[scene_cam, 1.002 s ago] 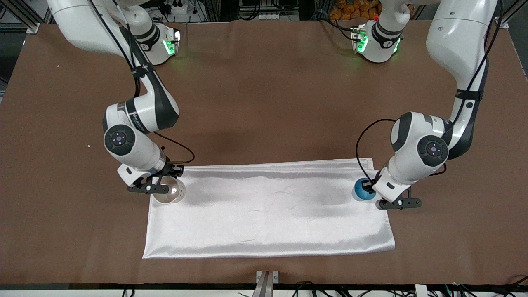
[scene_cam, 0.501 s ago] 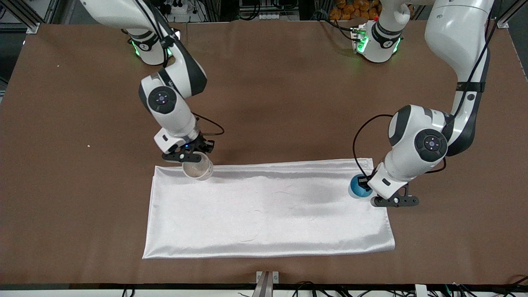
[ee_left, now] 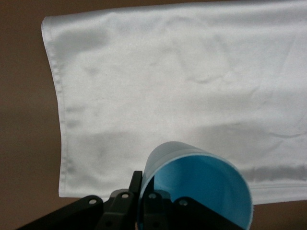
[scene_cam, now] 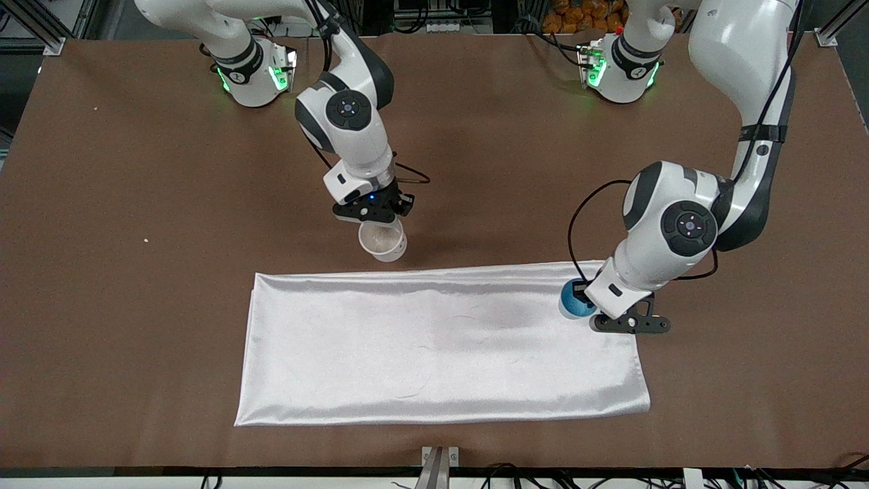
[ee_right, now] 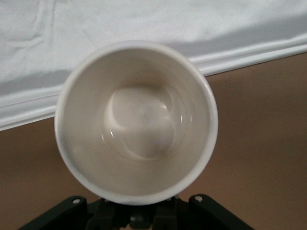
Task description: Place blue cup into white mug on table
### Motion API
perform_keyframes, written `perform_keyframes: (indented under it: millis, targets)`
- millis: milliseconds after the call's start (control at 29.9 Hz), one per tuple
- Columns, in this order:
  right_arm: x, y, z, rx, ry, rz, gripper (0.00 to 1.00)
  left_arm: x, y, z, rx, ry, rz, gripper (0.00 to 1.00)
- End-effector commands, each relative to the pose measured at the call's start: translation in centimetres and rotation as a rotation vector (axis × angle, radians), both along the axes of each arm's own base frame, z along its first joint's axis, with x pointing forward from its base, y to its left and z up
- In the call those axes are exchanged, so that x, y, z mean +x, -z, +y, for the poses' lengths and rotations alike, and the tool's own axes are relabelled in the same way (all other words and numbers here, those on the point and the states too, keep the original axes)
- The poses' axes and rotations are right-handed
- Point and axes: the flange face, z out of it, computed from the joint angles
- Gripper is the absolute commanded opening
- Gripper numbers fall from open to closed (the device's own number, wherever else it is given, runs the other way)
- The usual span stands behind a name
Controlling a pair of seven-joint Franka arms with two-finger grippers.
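Observation:
My right gripper [scene_cam: 377, 227] is shut on the white mug [scene_cam: 382, 241] and holds it over the bare brown table [scene_cam: 136, 305], just off the white cloth's edge. In the right wrist view the mug [ee_right: 136, 122] shows its empty cream inside, and my gripper [ee_right: 139, 211] holds its rim; the handle is hidden. My left gripper [scene_cam: 589, 307] is shut on the blue cup [scene_cam: 574, 302] over the cloth's corner at the left arm's end. In the left wrist view the fingers [ee_left: 139, 191] pinch the cup's wall [ee_left: 201, 187].
A white satin cloth [scene_cam: 441, 346] lies flat across the table's middle, nearer to the front camera than the mug. It also shows in the left wrist view [ee_left: 168, 86] and the right wrist view [ee_right: 144, 24]. Both arm bases stand along the table's edge farthest from the front camera.
My right gripper has carried the mug from the cloth's corner at the right arm's end to over bare table near the middle. My left gripper with the blue cup has shifted slightly toward the middle.

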Motion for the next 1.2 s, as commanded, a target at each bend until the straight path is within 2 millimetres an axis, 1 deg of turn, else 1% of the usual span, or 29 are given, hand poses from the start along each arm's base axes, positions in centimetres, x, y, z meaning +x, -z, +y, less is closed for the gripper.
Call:
perform_keyframes:
  millis: [0, 134, 234, 367, 401, 468, 635, 735, 868, 935, 969, 1002, 1035, 1069, 1102, 1136, 1169]
  targets:
    - [-1.6, 0.8, 1.2, 0.01, 0.035, 0.001, 0.0, -0.6, -2.0, -1.6, 0.028, -0.022, 0.002, 0.0]
    - [-3.1, 1.5, 2.6, 0.004, 0.043, 0.007, 0.0, -1.2, -2.1, -3.1, 0.028, -0.063, 0.009, 0.0]
    - [-4.0, 2.1, 3.6, 0.009, 0.056, 0.005, 0.0, -1.6, -2.1, -4.2, 0.027, -0.054, 0.009, 0.0]
    - [-5.1, 3.1, 4.9, 0.018, 0.071, 0.001, 0.0, -1.9, -1.8, -4.4, 0.034, -0.064, 0.027, 0.0]
    - [-5.4, 3.5, 5.2, 0.016, 0.074, 0.004, 0.0, -2.0, -1.8, -4.7, 0.035, -0.064, 0.029, 0.0]
    - [-5.7, 4.2, 5.7, 0.018, 0.079, 0.004, 0.0, -2.3, -1.8, -5.2, 0.034, -0.062, 0.029, 0.0]
    - [-6.2, 6.3, 6.6, 0.011, 0.085, 0.004, 0.0, -2.5, -1.8, -5.6, 0.034, -0.07, 0.029, 0.0]
    - [-6.2, 7.3, 6.9, -0.002, 0.091, 0.0, 0.0, -2.5, -1.8, -5.6, 0.033, -0.078, 0.029, 0.0]
    - [-6.2, 8.4, 7.4, -0.025, 0.099, -0.018, 0.0, -2.8, -1.8, -6.4, 0.033, -0.067, 0.029, 0.0]
    - [-6.2, 8.8, 7.6, -0.032, 0.108, -0.026, 0.01, -2.8, -1.8, -6.4, 0.032, -0.067, 0.03, 0.0]
    - [-6.1, 8.9, 7.7, -0.034, 0.113, -0.029, 0.04, -2.9, -1.8, -6.5, 0.032, -0.067, 0.03, 0.0]
    - [-6.0, 9.0, 7.7, -0.035, 0.119, -0.029, 0.11, -2.9, -1.8, -6.5, 0.032, -0.075, 0.03, 0.0]
    - [-6.0, 8.9, 7.7, -0.033, 0.122, -0.03, 0.19, -2.9, -1.8, -6.5, 0.031, -0.084, 0.03, 0.0]
    - [-5.9, 8.8, 7.6, -0.034, 0.124, -0.03, 0.32, -2.9, -1.8, -6.5, 0.032, -0.093, 0.03, 0.0]
    - [-5.8, 8.8, 7.6, -0.035, 0.127, -0.029, 0.48, -2.9, -1.8, -6.6, 0.031, -0.097, 0.03, 0.0]
    - [-5.7, 8.7, 7.5, -0.036, 0.13, -0.028, 0.75, -3.1, -1.8, -7.0, 0.031, -0.094, 0.03, 0.0]
    - [-5.6, 8.6, 7.5, -0.036, 0.135, -0.027, 0.94, -3.2, -1.8, -7.3, 0.031, -0.09, 0.03, 0.0]
